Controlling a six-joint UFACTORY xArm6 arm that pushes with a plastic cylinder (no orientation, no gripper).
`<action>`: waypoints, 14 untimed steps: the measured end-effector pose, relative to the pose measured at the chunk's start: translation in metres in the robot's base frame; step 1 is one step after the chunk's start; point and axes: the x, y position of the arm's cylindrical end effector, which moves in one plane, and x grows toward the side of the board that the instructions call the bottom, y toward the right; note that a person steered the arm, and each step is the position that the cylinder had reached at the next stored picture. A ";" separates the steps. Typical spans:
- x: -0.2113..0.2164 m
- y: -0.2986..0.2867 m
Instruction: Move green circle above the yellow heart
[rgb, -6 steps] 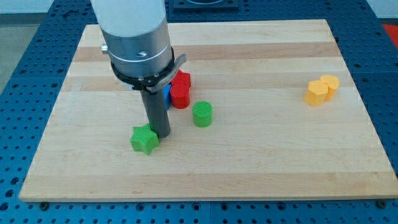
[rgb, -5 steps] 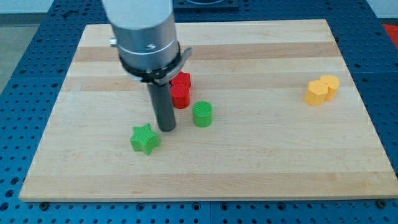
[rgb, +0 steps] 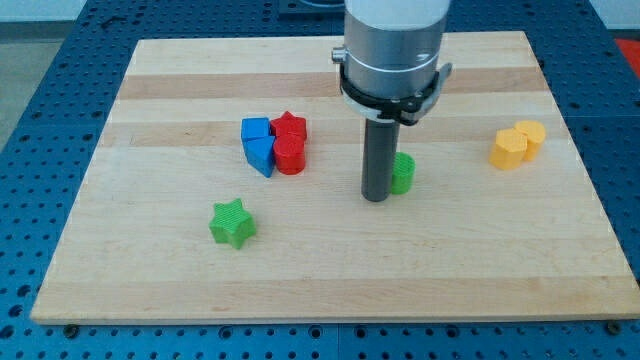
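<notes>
The wooden surface (rgb: 330, 270) is seen lying on a blue perforated bench (rgb: 40, 120). No pincer is fitted to the arm, so no opening or hold can be reported; the arm ends in a straight dark rod (rgb: 379, 155) hung below a grey cylindrical housing (rgb: 390, 50).

My tip (rgb: 376, 197) is set down on the surface slightly right of the view's centre. The green circle (rgb: 403, 173) is found immediately at 2 o'clock of my tip, pressed against or just beside the rod's right flank; its left part is hidden by the rod, so contact cannot be confirmed.

Two yellow blocks are noted near the surface's right edge, roughly at 3 o'clock from the green circle and well apart from it. They touch one another. The yellow heart (rgb: 508, 149) is taken to be the upper-right one, and the second yellow block (rgb: 530, 134) sits at its 8 o'clock; the shapes are not clearly resolved.

A tight cluster is recorded at about 9 o'clock of my tip, well apart from it: a blue cube (rgb: 255, 130), a blue wedge-like block (rgb: 261, 155) below it, a red star (rgb: 290, 126) and a red cylinder (rgb: 290, 156).

A green star (rgb: 232, 222) is observed alone at 8 o'clock of my tip, well apart from all other blocks.
</notes>
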 end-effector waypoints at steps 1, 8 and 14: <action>0.000 0.029; -0.065 0.017; -0.112 0.066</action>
